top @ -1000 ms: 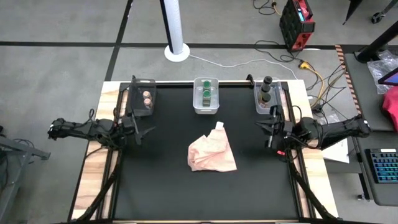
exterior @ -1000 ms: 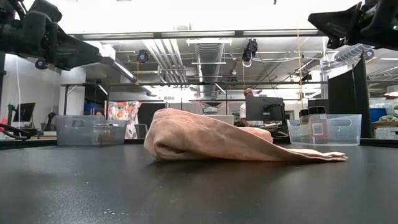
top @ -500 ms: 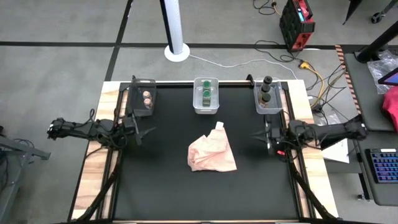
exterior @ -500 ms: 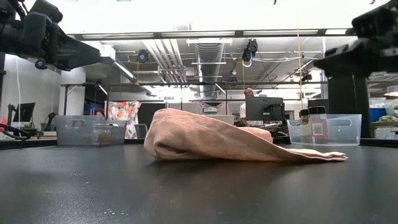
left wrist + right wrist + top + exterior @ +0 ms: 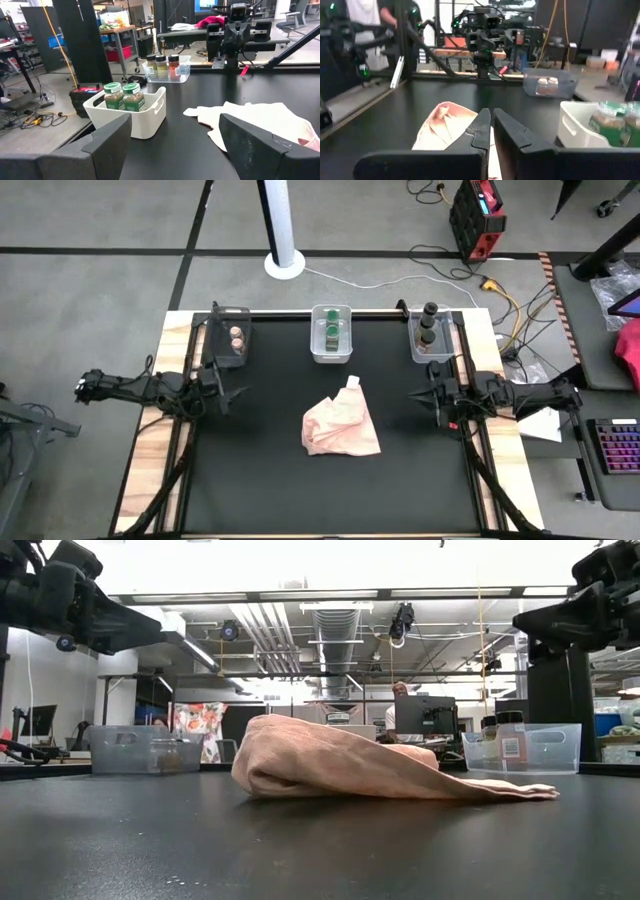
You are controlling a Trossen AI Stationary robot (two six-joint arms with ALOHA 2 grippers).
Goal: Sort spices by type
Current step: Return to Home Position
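Note:
Spice jars stand in three bins along the far edge. Tan-pink lids are in the left bin (image 5: pixel 235 340), green lids (image 5: pixel 123 90) in the white middle bin (image 5: pixel 332 336), and dark lids in the right bin (image 5: pixel 428 335). A pink cloth (image 5: pixel 342 428) lies crumpled in the middle of the black mat. My left gripper (image 5: pixel 228 392) hovers at the left edge, open and empty, pointing level across the table. At the right edge my right gripper (image 5: pixel 418 394) hovers shut and empty, pointing level toward the cloth (image 5: pixel 445 125).
The mat around the cloth lies bare on its near half (image 5: pixel 330 490). Wooden table borders and arm frames run along both sides. A white post (image 5: pixel 284 260) and cables are on the floor beyond the far edge. A person sits at a desk in the room behind (image 5: pixel 400 690).
My right gripper has sunk a little and rolled about, and now points level toward the table's left. It has stayed shut. The cloth, the bins and the left arm have kept still.

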